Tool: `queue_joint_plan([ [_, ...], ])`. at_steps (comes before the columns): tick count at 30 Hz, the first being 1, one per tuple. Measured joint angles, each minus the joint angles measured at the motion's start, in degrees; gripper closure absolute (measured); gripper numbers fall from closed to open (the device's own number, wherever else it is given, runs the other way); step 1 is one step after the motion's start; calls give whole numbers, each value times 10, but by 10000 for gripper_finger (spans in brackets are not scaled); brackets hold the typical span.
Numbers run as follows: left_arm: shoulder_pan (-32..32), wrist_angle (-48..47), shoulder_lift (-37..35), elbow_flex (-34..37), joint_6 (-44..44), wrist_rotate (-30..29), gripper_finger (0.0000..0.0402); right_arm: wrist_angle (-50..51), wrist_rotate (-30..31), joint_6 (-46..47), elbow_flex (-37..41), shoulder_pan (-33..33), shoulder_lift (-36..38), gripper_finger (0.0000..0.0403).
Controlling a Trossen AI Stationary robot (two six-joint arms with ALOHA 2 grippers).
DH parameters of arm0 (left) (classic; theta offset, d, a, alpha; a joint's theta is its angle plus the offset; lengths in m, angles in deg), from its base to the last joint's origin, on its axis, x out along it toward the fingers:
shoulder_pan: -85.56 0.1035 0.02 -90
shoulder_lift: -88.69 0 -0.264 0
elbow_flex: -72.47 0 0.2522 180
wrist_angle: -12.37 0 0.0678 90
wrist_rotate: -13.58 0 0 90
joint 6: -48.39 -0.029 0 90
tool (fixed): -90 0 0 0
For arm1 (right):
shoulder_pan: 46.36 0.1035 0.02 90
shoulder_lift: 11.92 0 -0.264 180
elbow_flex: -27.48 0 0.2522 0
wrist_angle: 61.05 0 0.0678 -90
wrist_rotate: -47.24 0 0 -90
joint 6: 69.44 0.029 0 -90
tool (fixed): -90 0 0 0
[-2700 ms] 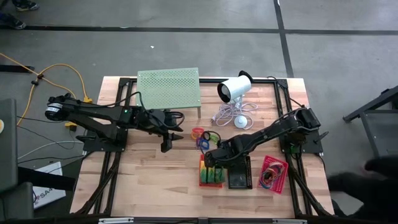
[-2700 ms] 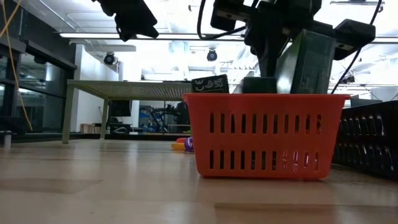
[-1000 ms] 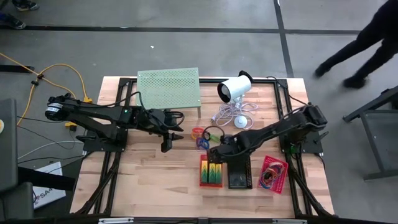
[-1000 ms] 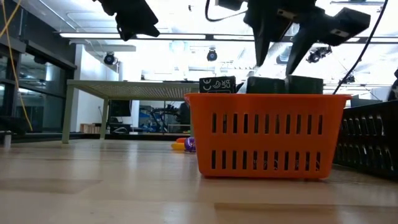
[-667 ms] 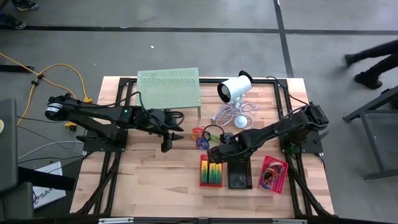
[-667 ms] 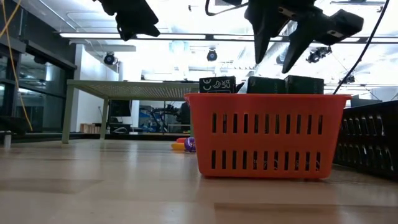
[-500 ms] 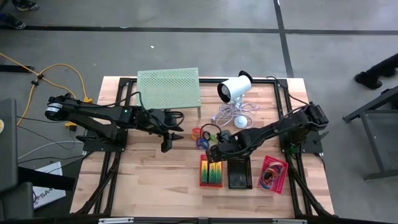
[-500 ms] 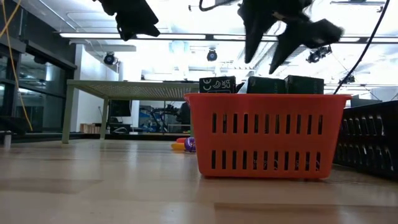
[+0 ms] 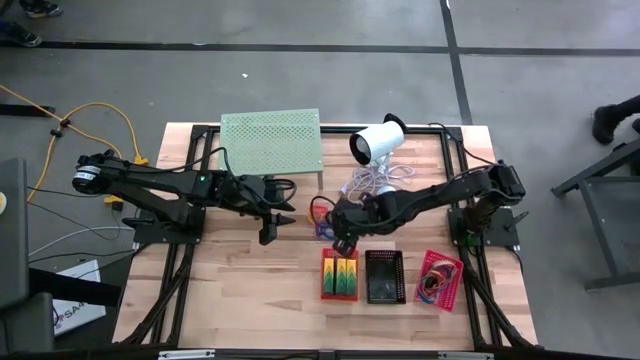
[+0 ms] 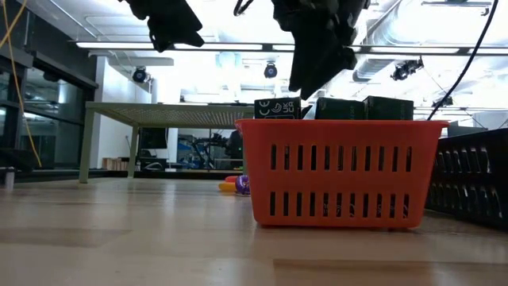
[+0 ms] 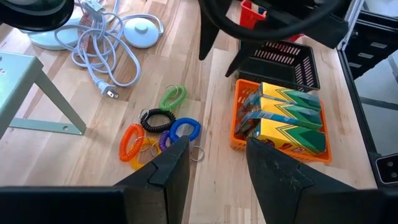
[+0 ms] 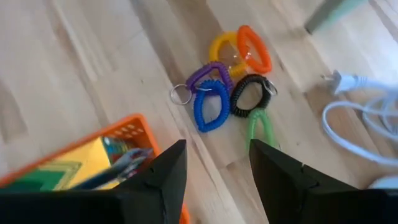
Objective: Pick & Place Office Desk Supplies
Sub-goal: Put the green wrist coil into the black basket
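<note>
Several coiled loops [image 9: 325,217] in orange, yellow, purple, blue, black and green lie bunched on the wood [image 11: 160,127] [image 12: 229,84]. Green-and-yellow packs [image 11: 286,115] stand on edge in the red basket [image 9: 339,275] [image 10: 341,171]. Beside it sit the black basket [image 9: 384,277] and the pink basket [image 9: 440,278], which holds rubber bands. My right gripper [image 9: 338,238] [image 12: 214,155] is open and hovers between the red basket and the loops, touching nothing. My left gripper [image 9: 270,228] [image 11: 216,146] is open and waits in the air to the left of the loops.
A white cylinder device [image 9: 378,143] with its coiled cable [image 9: 372,185] lies just beyond the loops. The pale-green perforated stand [image 9: 270,142] is at the far edge. A person's foot [image 9: 612,115] shows on the floor to the right. Bare wood lies near and left.
My right gripper has opened and left the red basket, swinging toward the table's left and far side to a spot near the coiled loops. One pack has been lowered from my right gripper into the red basket beside the others. A person has walked off across the floor to the right.
</note>
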Motion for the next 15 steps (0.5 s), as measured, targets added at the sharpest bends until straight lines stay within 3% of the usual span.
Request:
queue_joint_plan([
  [6, 0, 0, 0, 0, 0, 0, 249, -19, -22, -74, 0, 0, 0, 241],
  [15, 0, 0, 0, 0, 0, 0, 249, -21, -13, -57, 0, -9, 0, 241],
])
